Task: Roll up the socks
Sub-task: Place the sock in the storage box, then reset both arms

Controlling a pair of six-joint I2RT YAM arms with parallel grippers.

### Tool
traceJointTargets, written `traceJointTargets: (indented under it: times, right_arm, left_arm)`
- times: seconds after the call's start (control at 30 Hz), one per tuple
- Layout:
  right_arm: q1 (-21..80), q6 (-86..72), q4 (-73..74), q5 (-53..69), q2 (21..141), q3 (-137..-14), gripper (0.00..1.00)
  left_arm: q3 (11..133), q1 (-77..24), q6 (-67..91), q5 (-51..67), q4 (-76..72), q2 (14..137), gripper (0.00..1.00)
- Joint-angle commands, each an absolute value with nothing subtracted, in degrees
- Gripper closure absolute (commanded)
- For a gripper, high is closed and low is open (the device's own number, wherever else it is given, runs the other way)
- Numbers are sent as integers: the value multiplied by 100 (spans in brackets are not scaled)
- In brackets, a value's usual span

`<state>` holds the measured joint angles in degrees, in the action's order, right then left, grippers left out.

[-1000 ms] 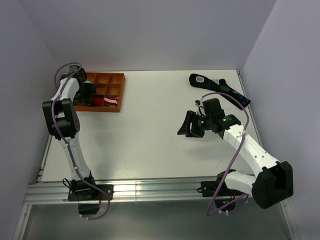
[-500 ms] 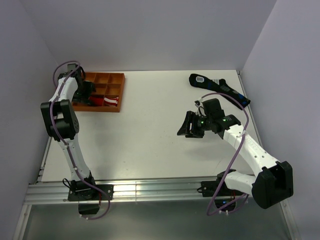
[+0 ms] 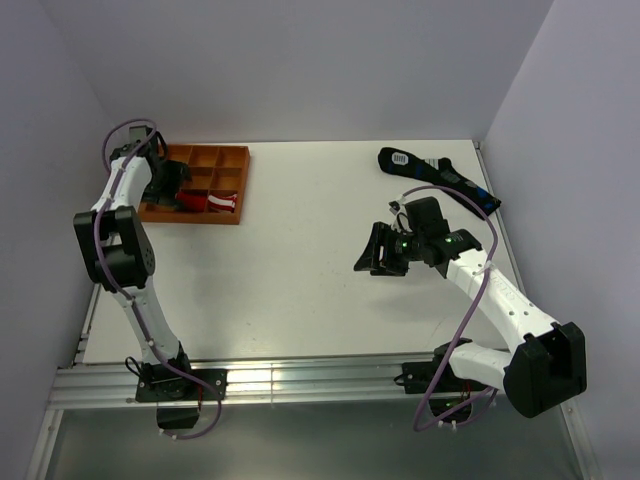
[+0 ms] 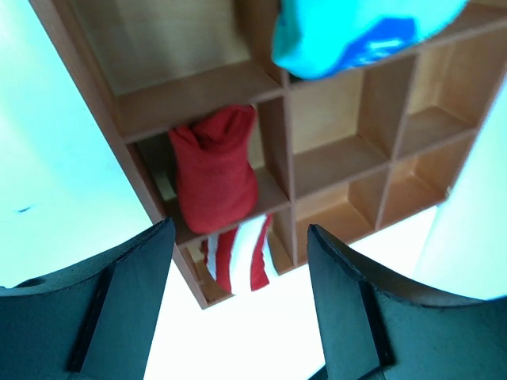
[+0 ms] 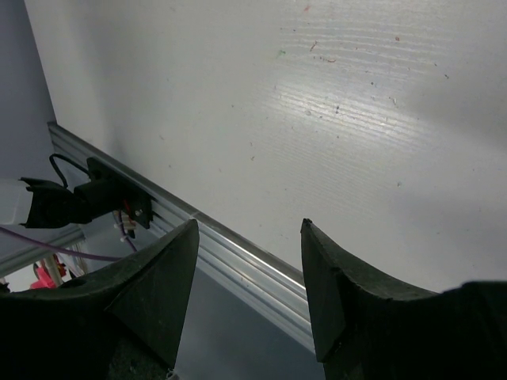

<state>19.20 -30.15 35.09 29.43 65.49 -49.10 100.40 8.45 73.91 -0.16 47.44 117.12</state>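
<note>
Socks (image 4: 214,178) are sitting as a compact red bundle inside the wooden tray (image 4: 333,162), tucked in one of the cells along its outer wall. One end of the bundle pokes up against the divider. In the next cell over, touching that same divider, there's a red-and-white striped bundle (image 4: 238,265). At the other end of the tray you can see something teal with a blue patch (image 4: 348,32), but it's too blurry to say what it is or which cell it's in.

Left gripper (image 4: 239,233) hovers right above the tray, over the cells with the red stuff, fingers spread wide and nothing in them. Right gripper (image 5: 247,228) is well off to the right of the tray, over bare table (image 3: 300,270), also spread wide and empty. A pair of long black socks (image 3: 440,177) lies flat way over to the tray's right, at about the same depth on the table.
</note>
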Motion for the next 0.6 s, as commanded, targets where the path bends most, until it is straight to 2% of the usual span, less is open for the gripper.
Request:
traceJointTargets:
  times: [0.0,0.23,0.57]
  right_arm:
    - [1872,-2918,3313,2997,6425,-4887,38]
    - [1872,-2892,3278,2979,6442,-4957,38]
    - [1872,-2988,3138,2769,6398,-5106,33]
  left_arm:
    - [10143,879,7119,114,4571,11207,27]
    - [9589,826,6391,228,4008,10092,27]
    - [7964,343,5266,553,3235,8149,28]
